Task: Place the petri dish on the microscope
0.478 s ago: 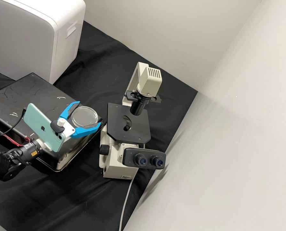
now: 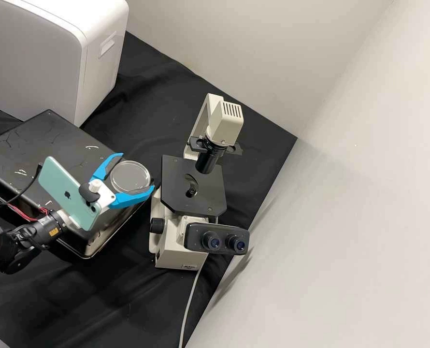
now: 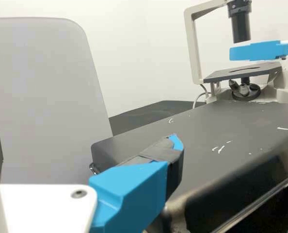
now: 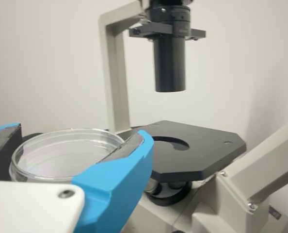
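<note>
Beside the black case (image 2: 31, 140), the left pincer (image 3: 83, 143) sits released. Over the case's right edge, the right pincer (image 2: 136, 172), clenched on the petri dish (image 2: 131, 175), has edged right toward the microscope (image 2: 195, 198), so the carry advances.

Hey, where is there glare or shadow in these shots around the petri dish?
High view: pale sheen across the petri dish in the right gripper, rim readable. Right wrist view: the dish looks milky with reflected light. Left wrist view: small glints on the black case.
</note>
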Robot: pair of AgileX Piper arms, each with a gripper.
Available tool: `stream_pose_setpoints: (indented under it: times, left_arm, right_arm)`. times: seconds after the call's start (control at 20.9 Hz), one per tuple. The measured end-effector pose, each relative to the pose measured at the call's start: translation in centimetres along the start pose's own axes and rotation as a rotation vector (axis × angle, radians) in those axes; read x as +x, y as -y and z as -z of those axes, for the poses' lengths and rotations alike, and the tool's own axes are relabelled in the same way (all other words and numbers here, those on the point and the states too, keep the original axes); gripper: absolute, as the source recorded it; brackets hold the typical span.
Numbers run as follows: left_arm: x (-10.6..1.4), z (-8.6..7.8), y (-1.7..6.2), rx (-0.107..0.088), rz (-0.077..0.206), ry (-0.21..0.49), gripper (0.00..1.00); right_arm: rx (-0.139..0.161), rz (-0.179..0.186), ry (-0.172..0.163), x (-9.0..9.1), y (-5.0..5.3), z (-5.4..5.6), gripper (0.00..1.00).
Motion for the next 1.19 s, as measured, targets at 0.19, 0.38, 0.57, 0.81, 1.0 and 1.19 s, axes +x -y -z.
stream_pose_setpoints:
  times: [0.19,0.38,0.57,0.81,1.0,1.19]
  left_arm:
    - [0.0,0.0,0.00,0.000,0.000,0.000,1.00]
    - [0.0,-0.1,0.00,0.000,0.000,0.003,1.00]
    - [0.0,-0.1,0.00,0.000,0.000,0.003,1.00]
    - [0.0,-0.1,0.00,0.000,0.000,0.003,1.00]
    - [0.0,-0.1,0.00,0.000,0.000,0.003,1.00]
    - [0.0,-0.1,0.06,0.001,0.003,0.003,1.00]
  right_arm:
    - [-0.003,-0.017,0.017,1.8,-0.3,-0.7,0.00]
    - [-0.005,-0.026,0.022,3.2,-0.5,-1.1,0.00]
    - [-0.006,-0.041,0.023,4.4,-0.8,-1.5,0.00]
    - [-0.004,-0.046,0.026,5.9,-0.7,-1.9,0.00]
    - [0.005,-0.046,0.062,7.0,-0.6,-2.6,0.00]
    - [0.007,-0.035,0.097,8.3,0.0,-3.3,0.00]
